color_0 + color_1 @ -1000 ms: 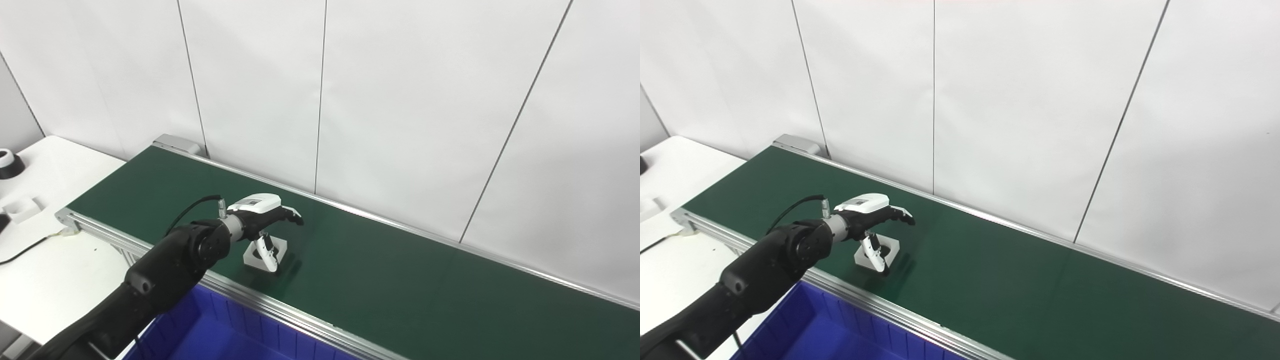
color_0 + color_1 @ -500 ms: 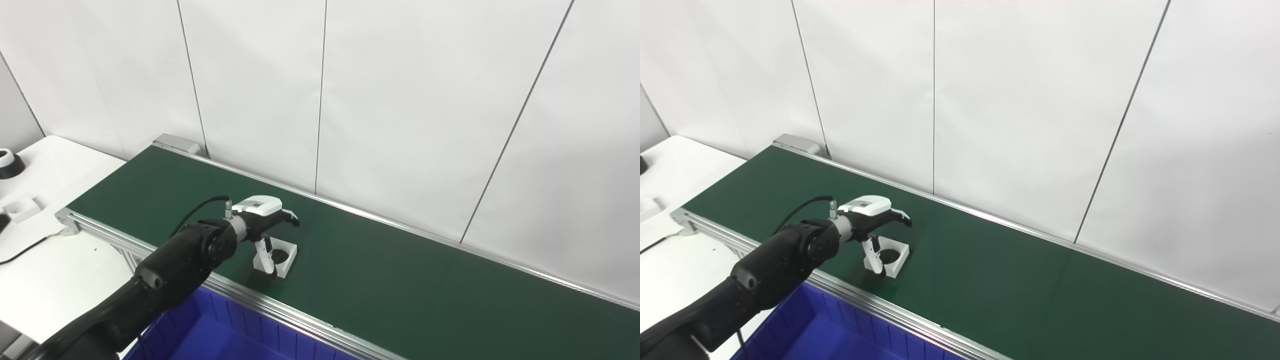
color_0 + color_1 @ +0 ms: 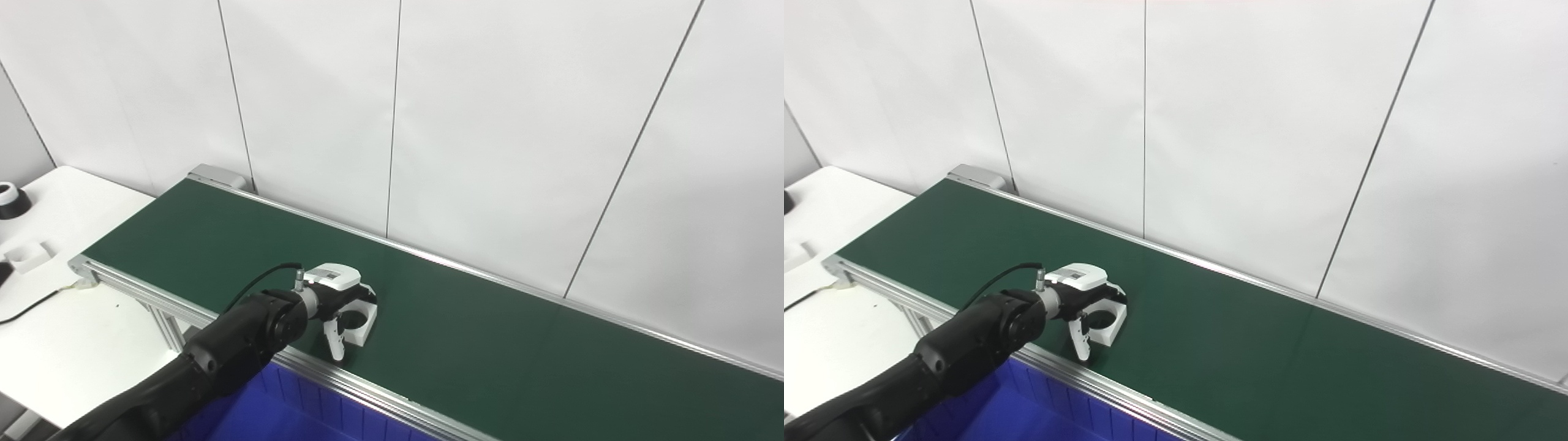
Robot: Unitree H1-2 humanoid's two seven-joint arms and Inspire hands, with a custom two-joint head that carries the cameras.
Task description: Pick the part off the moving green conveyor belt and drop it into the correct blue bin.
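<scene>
The white square part with a round hole [image 3: 357,318] lies on the green conveyor belt [image 3: 490,343], close to the belt's near aluminium rail [image 3: 367,392], and it has ridden further along the belt to the right over the last second. The left hand [image 3: 340,300] has followed it, shifting right and sinking lower, so that the dark fingers [image 3: 1102,298] now curl over the part's top while the white thumb [image 3: 335,342] points down at the belt just beside the part's near edge. The hand is wide open around the part, fingers and thumb on opposite sides of it, but it has no real hold yet; the part looks flat on the belt, not lifted. In my judgement the hand has matched the belt's pace and the grasp is about to close, so the pick is at its deciding point. The blue bin [image 3: 275,416] sits just below the near rail, under the forearm, a short carry away. The right hand is out of sight.
</scene>
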